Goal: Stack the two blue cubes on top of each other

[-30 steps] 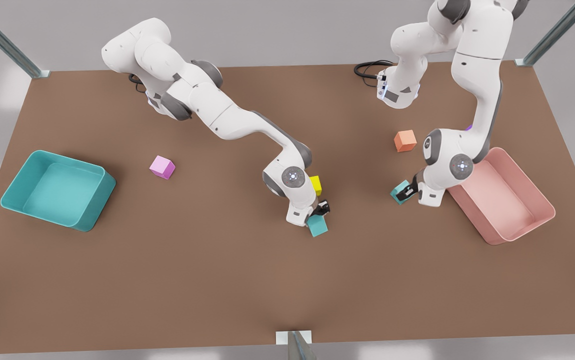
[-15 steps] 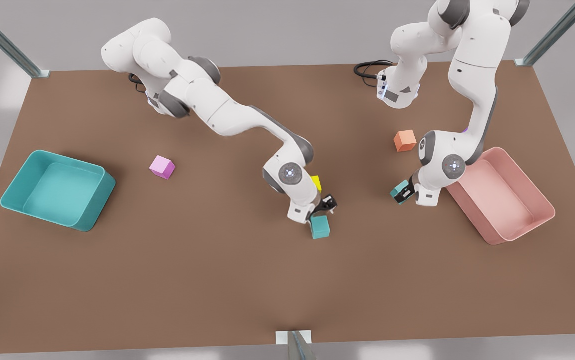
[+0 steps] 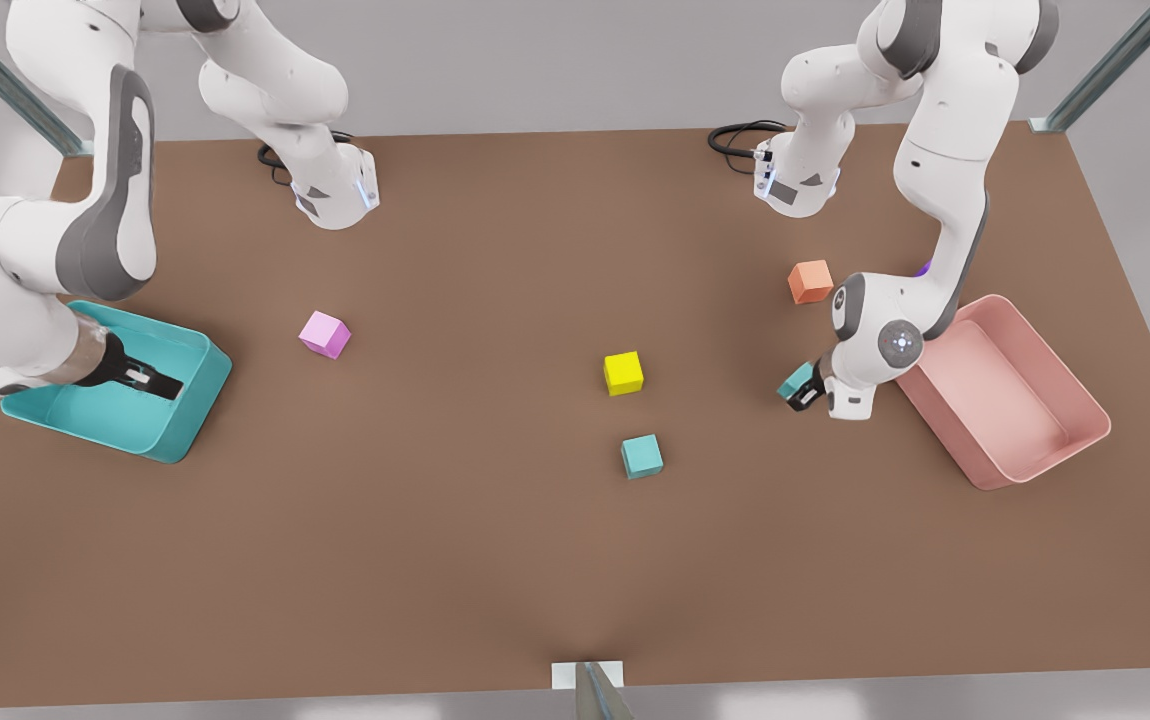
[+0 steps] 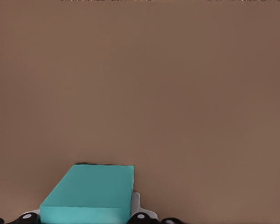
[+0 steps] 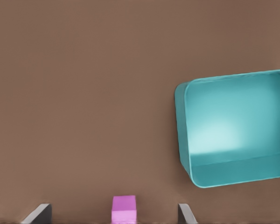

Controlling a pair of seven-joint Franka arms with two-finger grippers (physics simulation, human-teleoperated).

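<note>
Left gripper [image 3: 801, 388] at right of the front view clamping one blue cube [image 3: 793, 381], other blue cube [image 3: 642, 456] on table at centre, right gripper [image 3: 157, 381] at far left, fingers spread, over teal bin [image 3: 190, 407].

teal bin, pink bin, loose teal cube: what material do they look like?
Teal rectangular bin: likely moulded plastic, satin; rounded corners, soft sheen inside. Pink rectangular bin: same look. Small teal cube lying free on the brown table: matte, untextured, crisp edges; plastic or painted wood, can't tell. Its twin sits in the left claw; open right claw hangs at the front view's left.
</note>
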